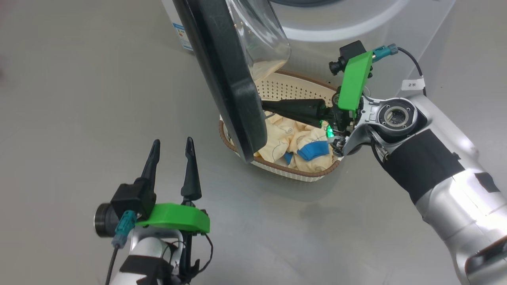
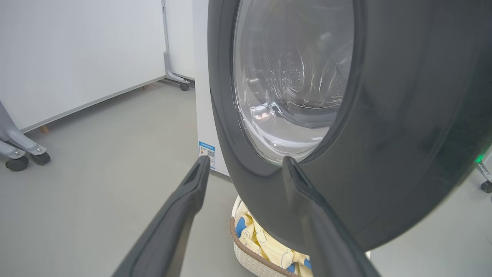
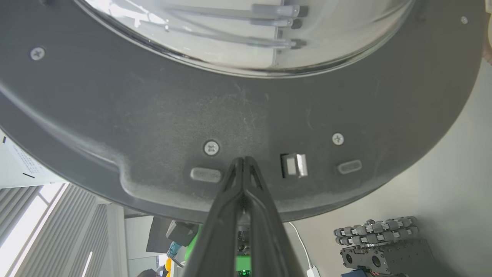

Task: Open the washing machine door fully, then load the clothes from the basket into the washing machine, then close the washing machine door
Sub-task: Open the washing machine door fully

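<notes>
The washing machine (image 1: pixel 356 23) stands at the top of the head view, and its black-rimmed door (image 1: pixel 229 79) swings out partway toward me. Behind the door sits the basket (image 1: pixel 301 172), holding cream-yellow clothes (image 1: pixel 285 138) with blue trims. My right gripper (image 1: pixel 263 106) is shut, its fingers pointing left over the basket with the tips against the door's inner face (image 3: pixel 153 115), beside the latch (image 3: pixel 294 165). My left gripper (image 1: pixel 172 143) stands open over the floor on the door's outer side, holding nothing. In the left wrist view the door (image 2: pixel 403 115) looms close behind my left gripper (image 2: pixel 246 161).
Grey floor surrounds the machine. A white panel (image 2: pixel 77 57) on castered legs (image 2: pixel 17 163) stands to the left of the machine in the left wrist view. A wheeled base (image 3: pixel 376 231) shows below the door in the right wrist view.
</notes>
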Tool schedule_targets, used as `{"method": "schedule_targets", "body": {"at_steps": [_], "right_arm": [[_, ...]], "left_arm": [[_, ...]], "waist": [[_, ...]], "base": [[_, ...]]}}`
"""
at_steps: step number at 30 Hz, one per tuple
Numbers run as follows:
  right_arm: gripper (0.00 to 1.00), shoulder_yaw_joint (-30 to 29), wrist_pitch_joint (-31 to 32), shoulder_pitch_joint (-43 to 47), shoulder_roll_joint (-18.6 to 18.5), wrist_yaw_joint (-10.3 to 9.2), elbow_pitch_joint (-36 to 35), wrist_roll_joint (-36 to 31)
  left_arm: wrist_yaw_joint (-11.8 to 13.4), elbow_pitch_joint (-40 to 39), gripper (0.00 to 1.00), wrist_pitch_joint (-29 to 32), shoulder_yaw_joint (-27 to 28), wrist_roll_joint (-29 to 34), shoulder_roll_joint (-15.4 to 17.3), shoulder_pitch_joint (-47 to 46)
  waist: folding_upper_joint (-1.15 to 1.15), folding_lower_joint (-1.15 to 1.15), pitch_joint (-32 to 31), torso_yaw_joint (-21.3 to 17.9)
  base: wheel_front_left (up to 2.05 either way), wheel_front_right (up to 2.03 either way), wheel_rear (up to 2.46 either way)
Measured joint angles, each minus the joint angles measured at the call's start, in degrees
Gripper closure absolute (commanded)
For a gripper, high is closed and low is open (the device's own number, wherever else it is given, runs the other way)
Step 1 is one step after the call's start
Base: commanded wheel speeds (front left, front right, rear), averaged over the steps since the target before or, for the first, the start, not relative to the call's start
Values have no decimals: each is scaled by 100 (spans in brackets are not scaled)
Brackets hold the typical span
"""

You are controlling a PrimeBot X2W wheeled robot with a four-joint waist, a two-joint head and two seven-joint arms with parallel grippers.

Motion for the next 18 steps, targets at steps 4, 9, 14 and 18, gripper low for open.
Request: {"method": "schedule_targets", "body": {"at_steps": [4, 9, 14, 18], "right_arm": [[100, -16, -141, 85, 16, 0, -145, -194], [100, 78, -1198, 307, -300, 0, -817, -1368], [100, 474, -2641, 788, -1021, 0, -1916, -2587], [100, 845, -3990, 1416, -1590, 0, -2194, -3339]], "left_arm": [[0, 2, 0, -1, 29, 26, 0, 5], [-96, 87, 0, -1, 130, 296, 3, 51], [-254, 172, 0, -1, 385, 546, 3, 106], [-487, 231, 0, -1, 694, 834, 25, 203]], "waist": [[0, 0, -48, -34], [0, 0, -212, -127], [0, 0, -398, -307], [0, 0, -585, -508]], "base": [[0, 0, 0], [0, 0, 0], [0, 0, 0], [0, 0, 0]]}}
